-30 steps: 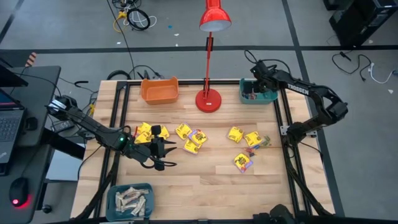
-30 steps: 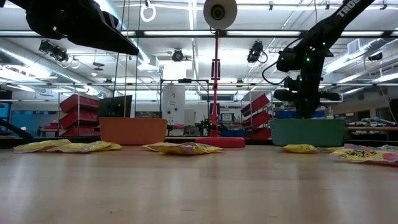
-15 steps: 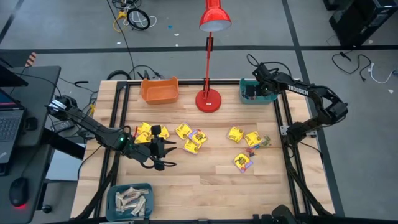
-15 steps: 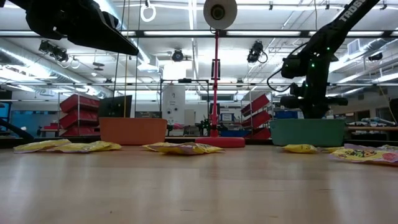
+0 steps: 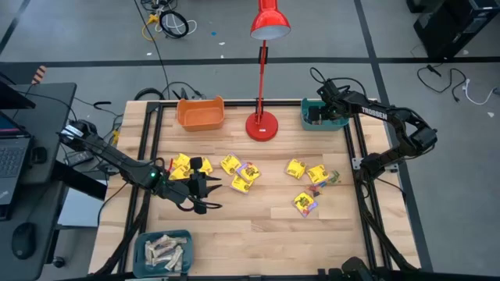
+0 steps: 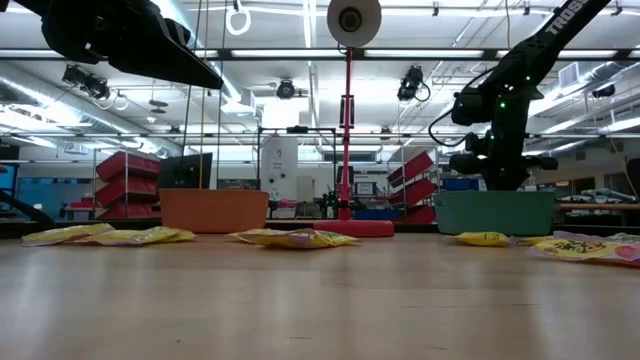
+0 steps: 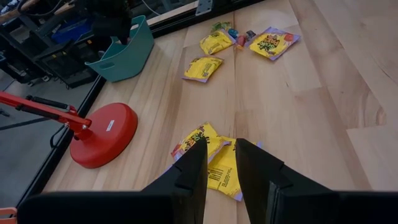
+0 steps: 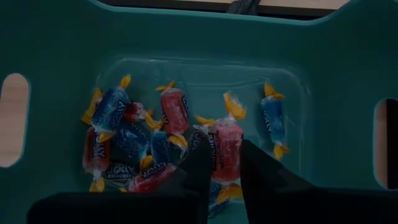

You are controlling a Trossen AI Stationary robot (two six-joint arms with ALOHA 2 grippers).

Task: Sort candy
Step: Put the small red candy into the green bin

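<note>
Yellow candy packets lie in the middle of the table point(image 5: 238, 173) point(image 5: 305, 170) point(image 5: 305, 203), with small sweets point(image 5: 328, 179) beside them. My right gripper point(image 8: 225, 152) points down into the teal bin point(image 5: 324, 117) at the far right, narrowly open over red and blue wrapped sweets point(image 8: 124, 137). A red sweet point(image 8: 225, 143) shows in the gap at its fingertips. My left gripper point(image 7: 221, 144) hovers open above the table's left part, just near and right of a pile of yellow packets point(image 7: 214, 163), with nothing between its fingers. My right gripper comes at the teal bin from above, pointing down. The red sweet's lower end point(image 8: 226, 180) shows between the two fingertips. Whether the fingers touch it, I cannot tell.
An orange bin point(image 5: 201, 113) stands at the far left. The red lamp's base point(image 5: 262, 125) sits between the two far bins. A second teal bin point(image 5: 164, 251) with pale beige bars stands at the near left corner. Bare wood lies along the near edge point(image 5: 273, 242).
</note>
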